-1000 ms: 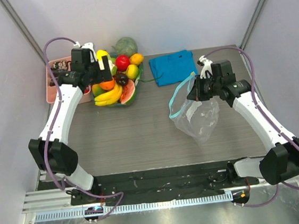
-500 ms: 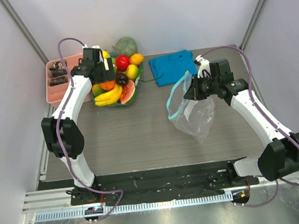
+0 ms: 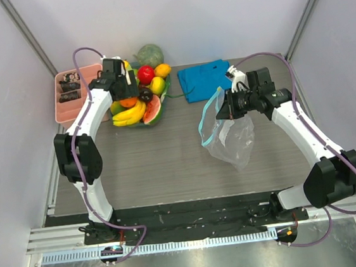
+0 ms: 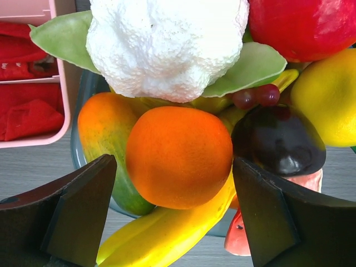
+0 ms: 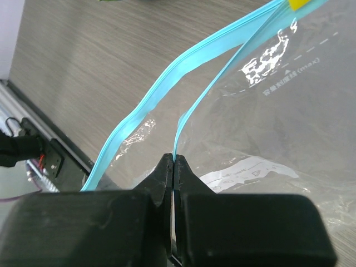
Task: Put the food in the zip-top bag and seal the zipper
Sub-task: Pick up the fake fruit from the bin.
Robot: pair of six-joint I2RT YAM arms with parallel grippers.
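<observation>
Left gripper [image 3: 125, 83]: spread wide over the fruit pile at 10 o'clock on the table [image 3: 156, 167]. It holds nothing.
Left wrist view: the two dark fingers [image 4: 72, 211] stand on either side of the orange [image 4: 178, 156], with a gap showing only on the left side.
Orange: on top of the banana bunch [image 4: 167, 233], at 6 o'clock from the white cauliflower [image 4: 167, 44].
Plum [image 4: 278, 139]: at 3 o'clock from the orange, just beside it, dark and glossy.
Lemon [image 4: 328, 100]: at 2 o'clock from the plum, touching it.
Red apple [image 4: 303, 25]: at 12 o'clock from the plum, at the far side of the pile.
Watermelon slice [image 3: 153, 109]: at 4 o'clock of the pile, next to the bananas.
Pink tray [image 3: 61, 114]: at 9 o'clock from the pile, against the left wall.
Right gripper [image 3: 225, 110]: pressed together, pinching one lip of the zip-top bag [image 3: 233, 143] at its mouth edge.
Zipper [image 3: 207, 121]: unsealed; in the right wrist view the two teal strips run apart, and only the nearer one sits in the pinch.
Bag position: at 3 o'clock from the table's middle, lifted at the mouth, with the clear body hanging down to the tabletop. No fruit is inside it.
Blue cloth [image 3: 205, 79]: folded at 12 o'clock from the bag, near the far edge.
</observation>
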